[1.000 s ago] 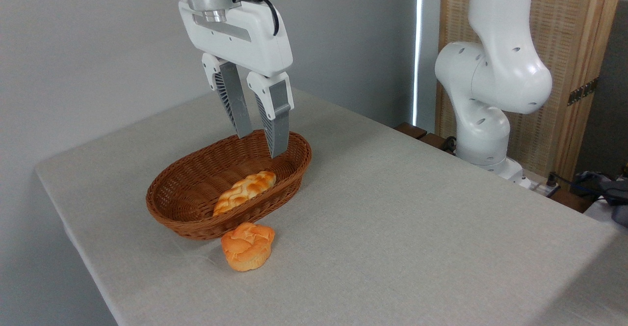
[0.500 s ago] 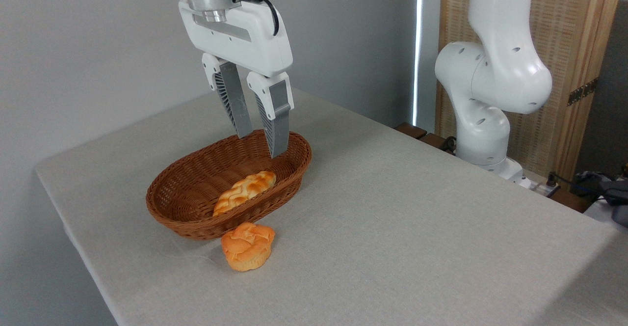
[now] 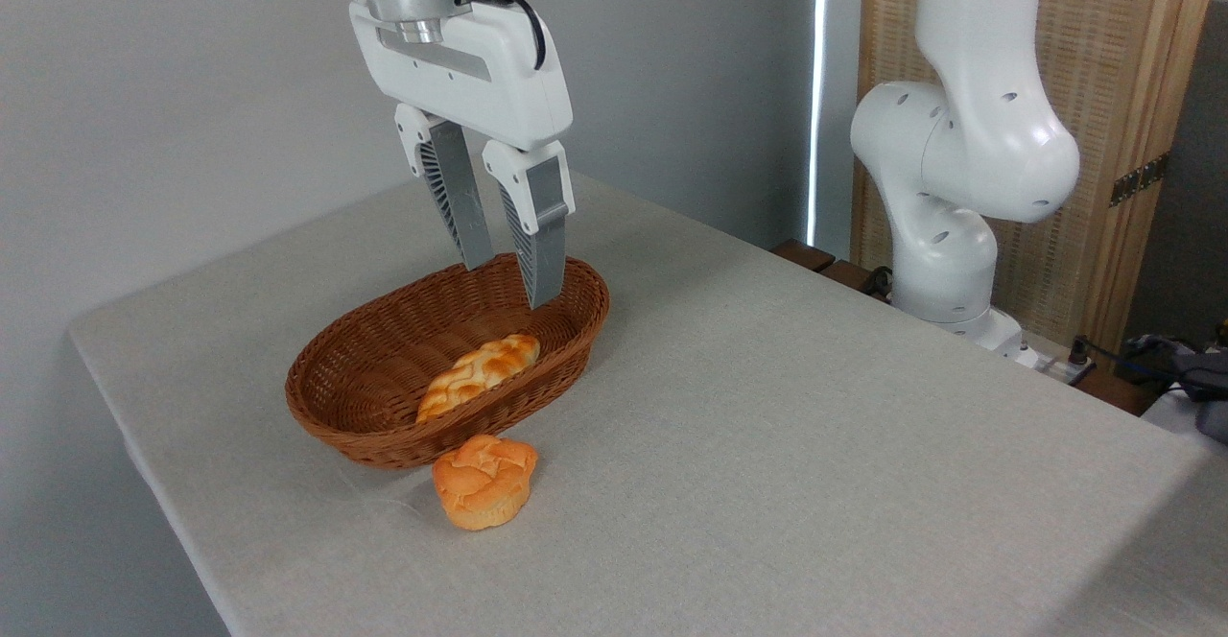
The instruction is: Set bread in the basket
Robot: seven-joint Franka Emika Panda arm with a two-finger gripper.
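claw [image 3: 508,284] hangs above the far end of the basket [image 3: 384,445], its 2 fingers fully parted and holding nothing. a braided loaf [image 3: 478,374] lies inside the basket. the bread [image 3: 484,482] sits on the tabletop [image 3: 815,426] just beside the basket's near wall, outside it. the step in hand looks like the approach before the pick. next, the claw likely needs to come forward over the bun, and descend around it.
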